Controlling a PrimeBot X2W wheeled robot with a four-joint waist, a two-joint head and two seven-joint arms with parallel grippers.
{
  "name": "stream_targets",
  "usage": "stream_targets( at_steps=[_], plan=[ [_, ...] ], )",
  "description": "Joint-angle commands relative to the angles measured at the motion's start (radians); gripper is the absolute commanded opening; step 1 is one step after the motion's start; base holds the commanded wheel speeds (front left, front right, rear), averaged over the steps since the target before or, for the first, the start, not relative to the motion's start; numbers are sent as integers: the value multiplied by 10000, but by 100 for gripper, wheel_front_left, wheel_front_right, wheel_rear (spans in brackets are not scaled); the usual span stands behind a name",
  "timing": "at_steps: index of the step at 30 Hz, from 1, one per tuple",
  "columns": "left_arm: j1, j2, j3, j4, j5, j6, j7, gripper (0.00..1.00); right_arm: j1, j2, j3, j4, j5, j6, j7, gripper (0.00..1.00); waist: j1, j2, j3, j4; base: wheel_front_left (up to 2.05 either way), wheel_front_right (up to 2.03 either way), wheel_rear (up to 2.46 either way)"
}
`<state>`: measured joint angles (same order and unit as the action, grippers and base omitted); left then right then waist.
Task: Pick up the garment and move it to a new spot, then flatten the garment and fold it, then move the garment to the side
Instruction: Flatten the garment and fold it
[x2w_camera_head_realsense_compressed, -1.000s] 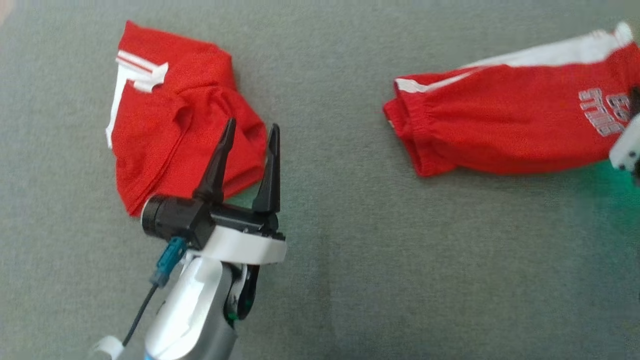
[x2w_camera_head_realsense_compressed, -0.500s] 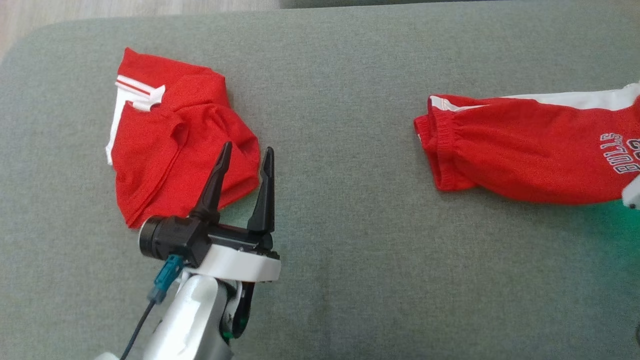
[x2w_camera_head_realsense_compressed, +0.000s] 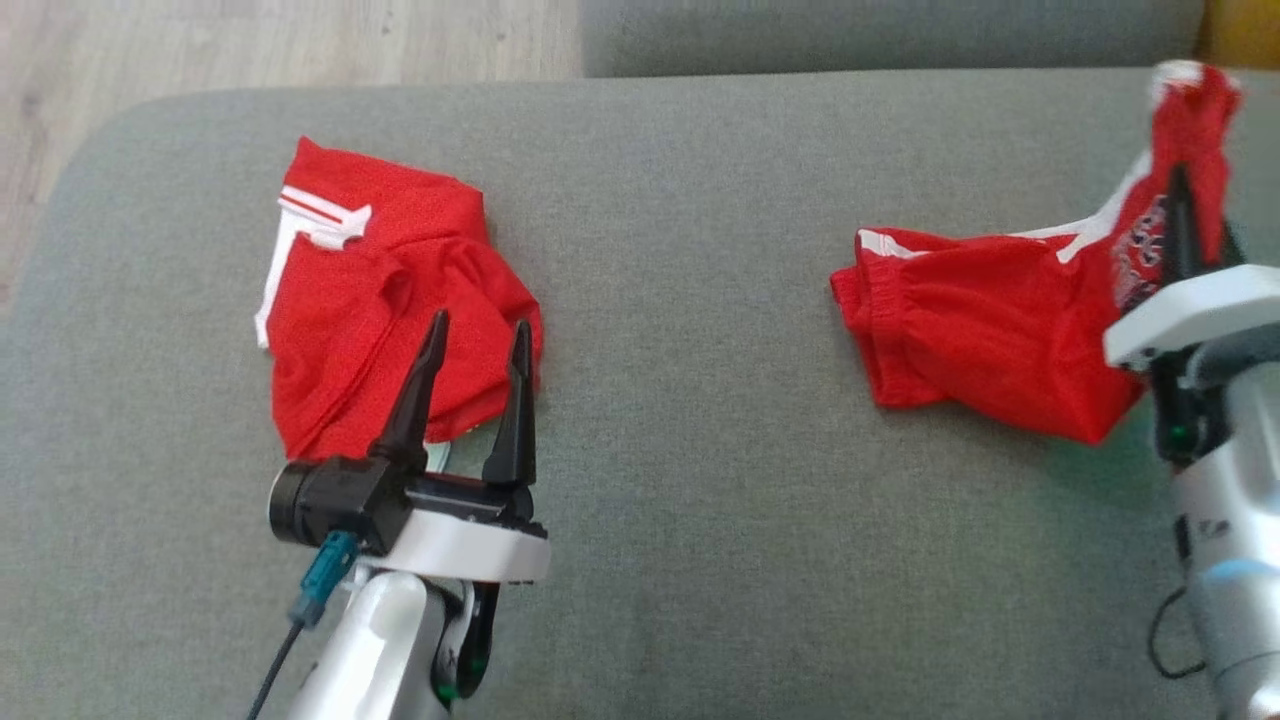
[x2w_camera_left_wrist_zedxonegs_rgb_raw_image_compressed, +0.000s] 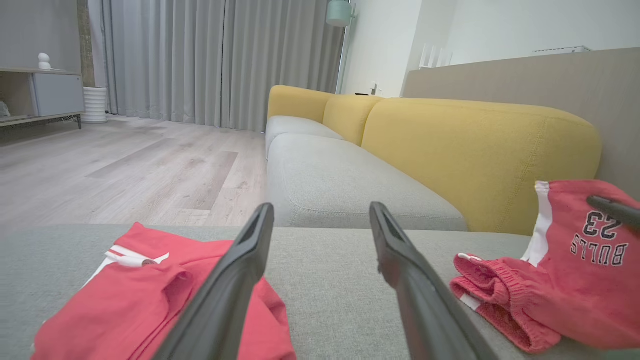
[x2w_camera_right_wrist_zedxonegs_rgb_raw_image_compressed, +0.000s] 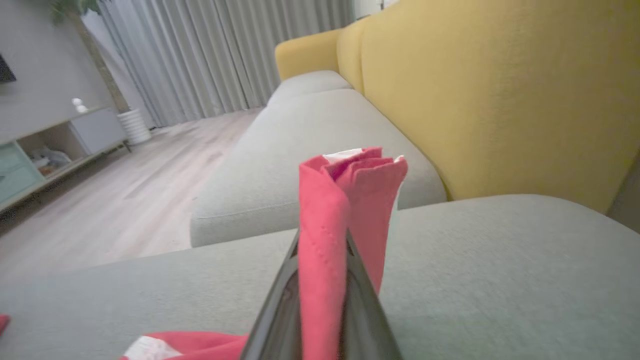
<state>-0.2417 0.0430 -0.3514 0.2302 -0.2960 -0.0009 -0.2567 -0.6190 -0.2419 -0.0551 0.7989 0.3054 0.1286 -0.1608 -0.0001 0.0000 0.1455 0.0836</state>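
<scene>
Crumpled garment (x2w_camera_head_realsense_compressed: 370, 300): bunched at ten o'clock on the grey cushion (x2w_camera_head_realsense_compressed: 680, 450), white trim showing, not flattened.
Left pincer (x2w_camera_head_realsense_compressed: 480, 322): wide and empty, poised at that garment's five o'clock edge, fingers pointing to twelve.
Red shorts (x2w_camera_head_realsense_compressed: 980, 340): at three o'clock; the waistband end rests on the cushion and the printed leg end is lifted.
Right pincer (x2w_camera_head_realsense_compressed: 1182, 215): clamped narrow on the raised hem of the shorts, cloth bunched between its fingers.
Progress: the fold looks under way, with the shorts only partly off the cushion. Finishing the fold and setting aside appear left to do.
</scene>
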Motion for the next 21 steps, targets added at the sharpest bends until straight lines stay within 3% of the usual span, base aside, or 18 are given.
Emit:
stream_targets(
  at_steps=[1, 9, 21],
  plan=[
    [-140, 72, 404, -269, 146, -30, -51, 100, 32, 106, 396, -519, 169, 21, -153, 0, 1, 0, -119, 68, 0, 0, 0],
    [16, 72, 427, -306, 182, -63, -51, 100, 483, 792, 2213, -1401, 711, 21, -82, 0, 1, 0, -209, 367, 0, 0, 0],
    [48, 72, 436, -278, 218, -37, -51, 100, 856, 812, 4293, -649, 786, 21, -23, 0, 1, 0, -141, 562, 0, 0, 0]
  ],
)
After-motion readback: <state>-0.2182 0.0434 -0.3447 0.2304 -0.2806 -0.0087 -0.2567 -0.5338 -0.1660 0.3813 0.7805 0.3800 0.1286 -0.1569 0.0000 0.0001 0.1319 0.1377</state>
